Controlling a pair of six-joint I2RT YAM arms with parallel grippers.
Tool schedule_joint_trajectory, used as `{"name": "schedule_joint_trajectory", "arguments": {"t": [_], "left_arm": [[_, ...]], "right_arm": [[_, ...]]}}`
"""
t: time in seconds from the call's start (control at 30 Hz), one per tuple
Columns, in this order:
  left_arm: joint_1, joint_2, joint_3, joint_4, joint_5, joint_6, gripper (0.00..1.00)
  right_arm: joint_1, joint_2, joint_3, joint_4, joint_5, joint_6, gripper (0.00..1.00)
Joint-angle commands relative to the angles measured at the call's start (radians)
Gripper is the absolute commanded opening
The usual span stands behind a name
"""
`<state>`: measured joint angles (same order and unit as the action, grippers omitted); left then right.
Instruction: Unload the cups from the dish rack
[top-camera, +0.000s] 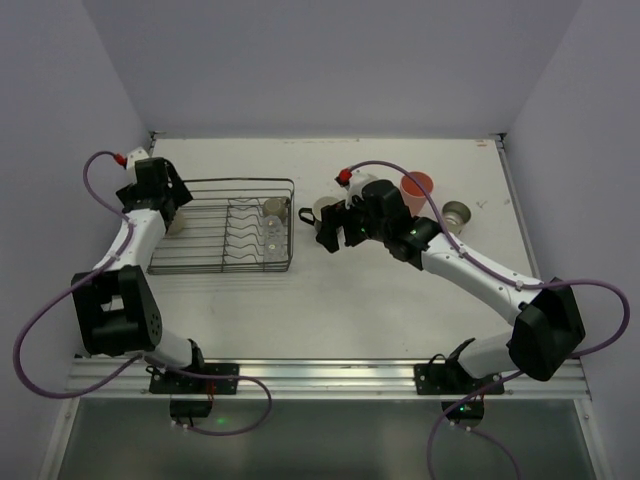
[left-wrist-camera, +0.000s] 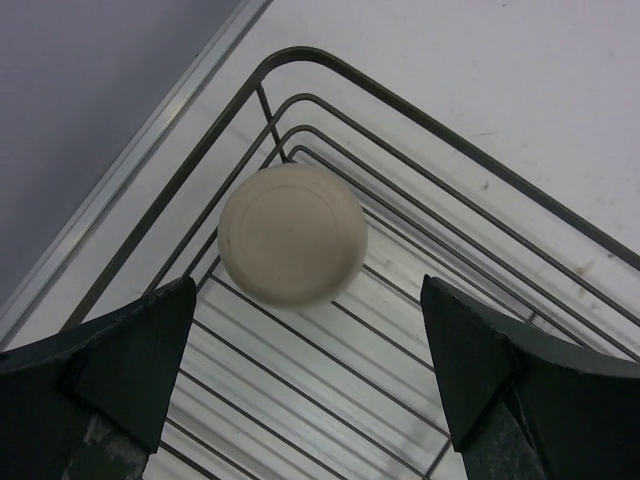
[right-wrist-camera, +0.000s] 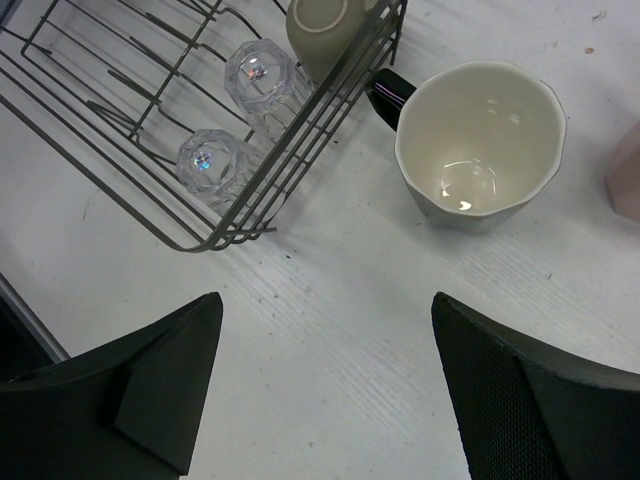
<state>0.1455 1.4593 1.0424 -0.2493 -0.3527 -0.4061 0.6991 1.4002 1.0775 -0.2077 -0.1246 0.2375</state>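
- Four cups stood outside the dish rack (top-camera: 215, 183) on the table (top-camera: 380, 300): the cream mug with a black handle (right-wrist-camera: 478, 135) just beside the rack's right end, a pink cup next to it, and the salmon tumbler (top-camera: 417, 187) and metallic cup (top-camera: 456, 213) farther right.
- Four cups were visible inside the rack. The beige cup (left-wrist-camera: 292, 235) sat base-up in a corner at the left end. The olive cup (right-wrist-camera: 325, 25) and two clear glasses (right-wrist-camera: 262, 72) lined the right end.
- Judged from this layout, the unloading was about half complete. Any further cups could not be located.
- The left gripper (left-wrist-camera: 308, 290) was released, with its jaws spread wide and empty. It hovered over the beige cup, and no contact with the cup was visible.
- The right gripper (right-wrist-camera: 328, 300) was also released and empty, above bare table between the rack's corner and the cream mug. The mug stood upright and clear of both fingers.
- The top view alone showed the tumbler, the metallic cup and the whole layout, but the left arm partly hid the beige cup there.
- The left wrist view alone showed the beige cup's upturned base and its corner position.
- The right wrist view alone showed the mug's cream interior, the faceted glasses, and the pink cup, cropped at its right edge.
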Motion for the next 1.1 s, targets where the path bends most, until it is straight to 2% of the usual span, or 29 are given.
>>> {"name": "schedule_joint_trajectory", "arguments": {"t": [0.0, 0.17, 0.27, 0.4, 0.47, 0.5, 0.6, 0.73, 0.8, 1.0, 1.07], "left_arm": [[0.042, 0.082, 0.071, 0.033, -0.042, 0.016, 0.97], [0.062, 0.147, 0.073, 0.108, 0.027, 0.043, 0.94], [0.062, 0.183, 0.088, 0.122, 0.035, 0.05, 0.88], [0.065, 0.185, 0.091, 0.12, 0.049, 0.046, 0.72], [0.063, 0.156, 0.07, 0.133, 0.096, 0.029, 0.54], [0.065, 0.145, 0.053, 0.134, 0.107, 0.02, 0.41], [0.055, 0.082, 0.015, 0.136, 0.167, -0.002, 0.3], [-0.012, -0.014, -0.007, 0.119, 0.214, -0.029, 0.26], [-0.046, -0.088, -0.024, 0.096, 0.242, -0.045, 0.25], [-0.087, -0.344, -0.171, 0.123, 0.5, -0.115, 0.2], [-0.112, -0.434, -0.217, 0.178, 0.628, -0.163, 0.2]], "right_arm": [[-0.006, -0.007, 0.015, 0.045, -0.023, 0.013, 0.87], [-0.007, 0.003, 0.018, 0.047, -0.052, 0.014, 0.87], [-0.006, 0.017, 0.024, 0.047, -0.067, 0.016, 0.87], [-0.007, 0.036, 0.033, 0.044, -0.078, 0.016, 0.87], [-0.007, 0.039, 0.032, 0.044, -0.084, 0.017, 0.87], [-0.007, 0.039, 0.032, 0.042, -0.084, 0.019, 0.87], [-0.006, 0.033, 0.032, 0.045, -0.084, 0.023, 0.87], [-0.006, 0.011, 0.015, 0.08, -0.098, 0.043, 0.87], [-0.004, -0.026, -0.033, 0.16, -0.101, 0.06, 0.87], [-0.006, -0.141, -0.155, 0.402, -0.125, 0.21, 0.87], [-0.003, -0.158, -0.209, 0.511, -0.145, 0.325, 0.87]]}}
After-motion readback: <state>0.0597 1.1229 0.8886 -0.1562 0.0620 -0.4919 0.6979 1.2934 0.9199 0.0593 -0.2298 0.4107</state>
